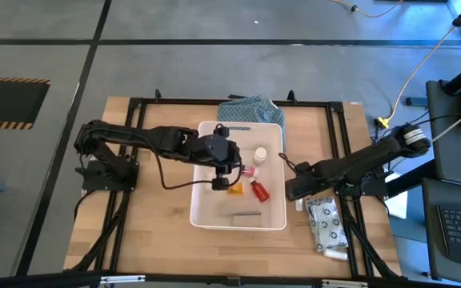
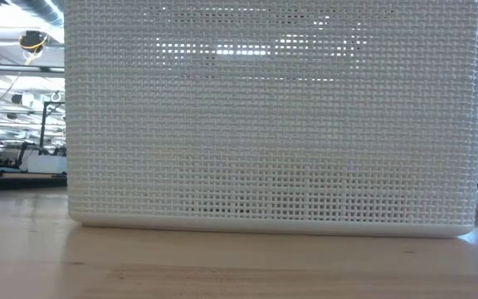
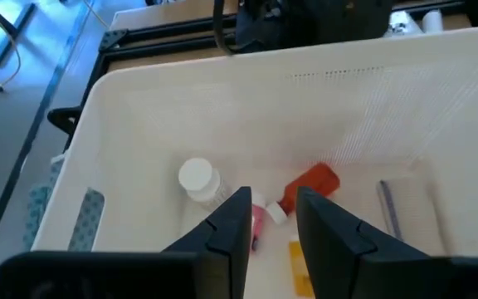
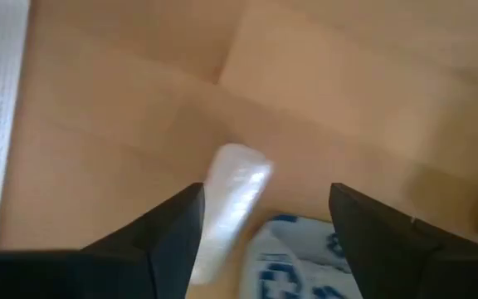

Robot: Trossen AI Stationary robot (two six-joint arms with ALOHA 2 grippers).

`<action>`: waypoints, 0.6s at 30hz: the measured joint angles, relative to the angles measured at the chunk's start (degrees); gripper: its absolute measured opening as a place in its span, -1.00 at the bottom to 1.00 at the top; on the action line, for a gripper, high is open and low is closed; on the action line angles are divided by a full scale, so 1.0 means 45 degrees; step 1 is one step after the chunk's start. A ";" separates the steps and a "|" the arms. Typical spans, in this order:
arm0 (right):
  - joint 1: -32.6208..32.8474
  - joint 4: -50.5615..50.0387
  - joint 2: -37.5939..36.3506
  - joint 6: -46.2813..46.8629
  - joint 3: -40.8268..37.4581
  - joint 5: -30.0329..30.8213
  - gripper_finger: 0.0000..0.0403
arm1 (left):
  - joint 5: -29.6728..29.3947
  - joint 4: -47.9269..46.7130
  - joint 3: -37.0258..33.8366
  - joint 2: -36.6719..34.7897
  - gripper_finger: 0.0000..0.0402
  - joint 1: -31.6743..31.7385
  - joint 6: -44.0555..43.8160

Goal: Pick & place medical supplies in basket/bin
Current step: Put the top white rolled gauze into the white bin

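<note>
The left tool (image 3: 270, 218) hangs over the white bin (image 1: 202, 210), its fingers slightly apart and holding nothing. Below it lie a red bottle (image 3: 309, 184), a small white bottle (image 3: 197, 178), a pink-labelled item (image 3: 257, 223) and an orange item (image 3: 300, 264). The right tool (image 4: 265, 218) is partly open and empty (low over the table (image 4: 338, 91)), just beside the bin, with a white tube (image 4: 229, 199) between its fingers and the patterned pouch (image 1: 325, 222) close by.

No readable text, number or brand in any view. Flat pouch (image 1: 326, 225) right of white bin (image 1: 203, 210) carries dark printed pattern — blue marks in right wrist view (image 4: 293, 257) — not legible. Labels on bottles inside bin too small to read.
</note>
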 joint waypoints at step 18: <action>0.0138 0.1452 0.2592 -0.0544 0.0015 -0.0977 -0.10 | -0.0092 -0.0069 0.0000 0.0000 -0.56 0.0000 0.0004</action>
